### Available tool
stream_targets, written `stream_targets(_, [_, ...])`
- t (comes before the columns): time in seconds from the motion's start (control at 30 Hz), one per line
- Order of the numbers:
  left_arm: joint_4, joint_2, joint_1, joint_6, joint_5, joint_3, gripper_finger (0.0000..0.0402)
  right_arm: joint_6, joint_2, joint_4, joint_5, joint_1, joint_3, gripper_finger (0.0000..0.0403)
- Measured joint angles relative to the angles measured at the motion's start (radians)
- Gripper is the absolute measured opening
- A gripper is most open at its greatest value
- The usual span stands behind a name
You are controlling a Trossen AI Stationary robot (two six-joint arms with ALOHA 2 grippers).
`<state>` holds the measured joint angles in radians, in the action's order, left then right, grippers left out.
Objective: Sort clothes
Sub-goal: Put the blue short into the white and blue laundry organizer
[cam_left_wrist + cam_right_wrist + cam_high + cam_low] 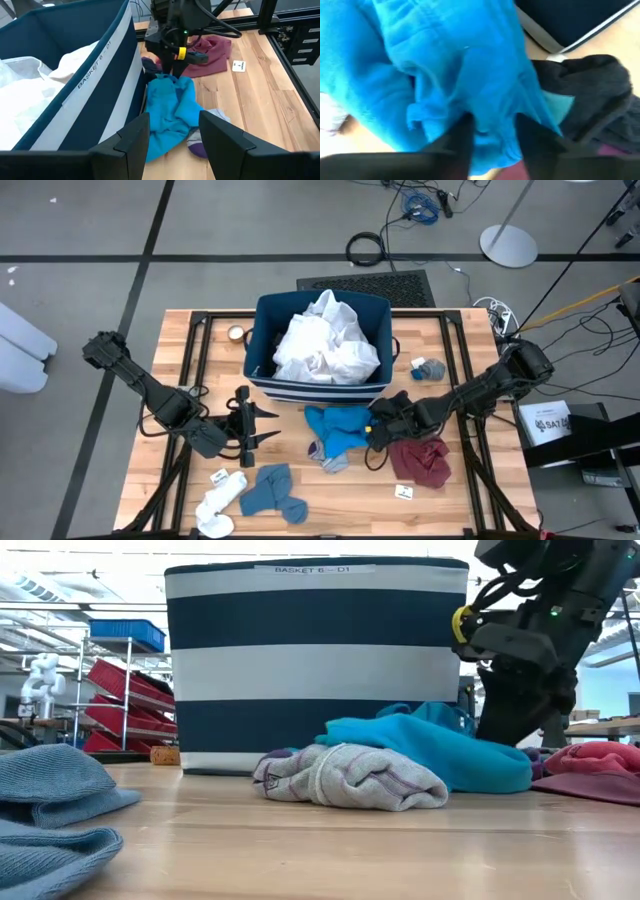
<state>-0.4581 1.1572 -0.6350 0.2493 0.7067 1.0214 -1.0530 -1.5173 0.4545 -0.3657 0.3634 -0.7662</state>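
A teal-blue garment (340, 430) lies crumpled on the table in front of the navy striped bin (320, 390), which holds white clothes (325, 340). My right gripper (372, 430) stands at the garment's right end, part open and closing on its cloth (445, 65). A dark grey piece (590, 85) lies right beside it, and a maroon garment (420, 462) lies toward the near right. My left gripper (262, 426) is open and empty, left of the teal garment, with its fingers pointing toward it (172, 107). My right gripper is about to pinch a bunched fold of the teal-blue garment near its right end (490, 125) between its two fingers. The fingers come from above, slanting in from the table's right. The garment lies slack on the table (170, 125).
A grey sock with purple trim (330, 457) lies against the teal garment's near edge. Grey-blue socks (272, 490) and a white sock (215, 505) lie near the front left. A small sock (428, 367) lies right of the bin. A white tag (403, 491) lies near the maroon garment.
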Motion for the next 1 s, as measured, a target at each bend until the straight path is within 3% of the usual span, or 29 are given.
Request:
stream_targets(0.1, [0.0, 0.0, 0.0, 0.0, 0.0, 0.0, 0.018, 0.016, 0.0, -0.037, -0.001, 0.012, 0.0, 0.0038])
stream_targets(0.17, [0.0, 0.0, 0.0, 0.0, 0.0, 0.0, 0.018, 0.038, 0.0, -0.092, -0.003, 0.023, 0.0, 0.0012])
stream_targets(0.43, [0.001, 0.0, 0.0, 0.007, 0.0, 0.0, 0.018, 0.158, 0.0, -0.39, 0.008, 0.062, -0.01, 0.0002])
stream_targets(0.53, [0.003, 0.0, 0.0, 0.008, -0.001, 0.0, 0.018, 0.175, 0.0, -0.483, 0.069, 0.079, -0.011, 0.0003])
stream_targets(0.73, [0.007, 0.0, 0.0, 0.032, -0.055, 0.0, 0.018, 0.02, 0.0, -0.476, 0.214, 0.131, -0.011, 0.0003])
stream_targets(1.0, [0.007, 0.001, 0.0, 0.034, -0.056, 0.0, 0.018, -0.033, 0.0, -0.473, 0.169, 0.149, -0.011, 0.0007])
